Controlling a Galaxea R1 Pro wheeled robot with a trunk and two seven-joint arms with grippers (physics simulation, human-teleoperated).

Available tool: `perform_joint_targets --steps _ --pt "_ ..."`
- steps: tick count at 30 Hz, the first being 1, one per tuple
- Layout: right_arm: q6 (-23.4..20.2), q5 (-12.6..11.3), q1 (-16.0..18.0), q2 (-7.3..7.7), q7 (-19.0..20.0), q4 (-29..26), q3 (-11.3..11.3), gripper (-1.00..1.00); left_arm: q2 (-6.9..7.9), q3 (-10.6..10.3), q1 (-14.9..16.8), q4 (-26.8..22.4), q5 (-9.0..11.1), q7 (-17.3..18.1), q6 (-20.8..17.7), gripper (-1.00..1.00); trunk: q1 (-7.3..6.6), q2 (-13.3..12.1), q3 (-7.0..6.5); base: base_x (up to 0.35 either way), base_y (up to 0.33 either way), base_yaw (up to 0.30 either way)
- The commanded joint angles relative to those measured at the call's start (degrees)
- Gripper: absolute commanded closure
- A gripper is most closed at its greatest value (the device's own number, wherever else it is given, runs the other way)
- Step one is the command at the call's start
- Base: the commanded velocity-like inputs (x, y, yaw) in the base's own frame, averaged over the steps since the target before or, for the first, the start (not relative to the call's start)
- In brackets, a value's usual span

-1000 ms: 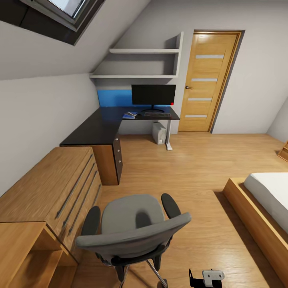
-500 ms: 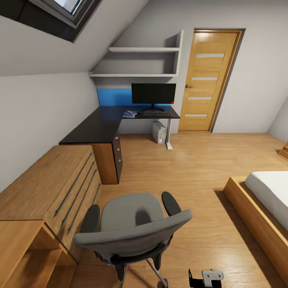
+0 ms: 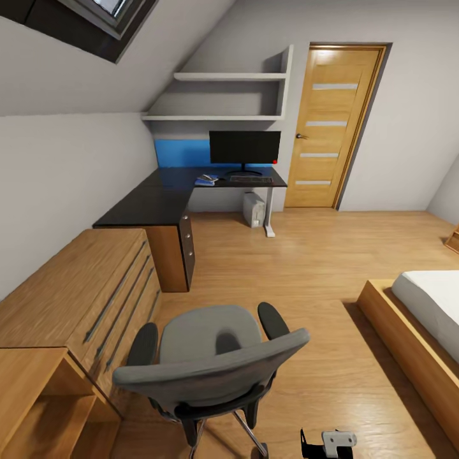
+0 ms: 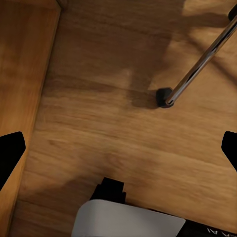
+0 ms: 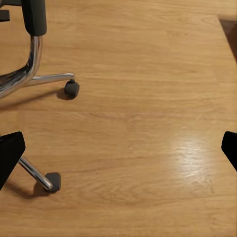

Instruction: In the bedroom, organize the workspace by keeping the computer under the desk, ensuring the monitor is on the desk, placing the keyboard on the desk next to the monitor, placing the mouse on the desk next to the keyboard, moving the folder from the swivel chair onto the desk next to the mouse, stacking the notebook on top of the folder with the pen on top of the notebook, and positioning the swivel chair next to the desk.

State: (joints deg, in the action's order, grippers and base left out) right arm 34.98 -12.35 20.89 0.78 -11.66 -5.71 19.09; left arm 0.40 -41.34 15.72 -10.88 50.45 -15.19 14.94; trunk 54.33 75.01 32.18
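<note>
The swivel chair [image 3: 210, 360], grey with black armrests, stands on the wood floor just in front of me, its back toward me and its seat bare. Far across the room is the black-topped desk [image 3: 153, 204]. On its far wing stand the monitor [image 3: 245, 148] and, in front of it, the keyboard [image 3: 250, 180]. Left of the keyboard lies the blue folder [image 3: 204, 184] with a pale flat thing on it, too small to name. The computer [image 3: 254, 210] sits under the desk. Mouse and pen are too small to make out. My left gripper [image 4: 120, 150] and right gripper [image 5: 120, 150] hang open over the floor by the chair's chrome legs [image 4: 197, 69].
A light wooden dresser [image 3: 83, 299] runs along the left wall between me and the desk. A bed [image 3: 421, 325] on a wooden frame lies at the right. A wooden door [image 3: 331, 124] stands right of the desk. Chair casters [image 5: 72, 88] sit near my right gripper.
The whole head view has shifted slightly upward and the chair looks a touch nearer, so the camera has moved. Nothing on the desk has moved.
</note>
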Motion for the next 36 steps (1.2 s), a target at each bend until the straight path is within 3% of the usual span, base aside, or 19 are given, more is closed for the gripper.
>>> perform_joint_targets --steps 1,21,24,27,32,36 --pt "0.1 -0.4 0.03 0.01 -0.22 0.0 0.51 -1.0 0.04 -0.49 0.02 -0.11 0.35 -0.36 0.1 -1.0 0.22 0.44 0.24 0.0 0.0 0.0" --pt "0.39 -0.25 0.03 -0.07 -0.14 0.15 0.6 -1.0 0.35 -0.13 0.02 -0.11 0.52 -0.45 0.18 -1.0 4.62 8.46 3.83 0.0 0.0 0.0" --pt "0.38 4.01 0.03 -0.09 2.81 2.07 0.9 -1.0 0.34 -0.14 0.02 -0.11 0.53 -0.45 0.18 -1.0 5.28 9.67 4.37 0.0 0.0 0.0" --pt "0.36 6.8 0.03 -0.13 3.78 2.64 0.93 -1.0 0.33 -0.14 0.02 -0.11 0.53 -0.45 0.18 -1.0 5.93 10.87 4.91 0.0 0.0 0.0" --pt "0.36 8.67 0.03 -0.44 4.31 3.07 0.91 -1.0 0.31 -0.14 0.02 -0.11 0.53 -0.45 0.18 -1.0 7.03 12.88 5.8 0.0 0.0 0.0" --pt "0.42 9.38 0.03 -1.8 4.5 3.88 0.87 -1.0 0.31 -0.14 0.02 -0.11 0.53 -0.45 0.18 -1.0 7.91 14.48 6.52 0.0 0.0 0.0"
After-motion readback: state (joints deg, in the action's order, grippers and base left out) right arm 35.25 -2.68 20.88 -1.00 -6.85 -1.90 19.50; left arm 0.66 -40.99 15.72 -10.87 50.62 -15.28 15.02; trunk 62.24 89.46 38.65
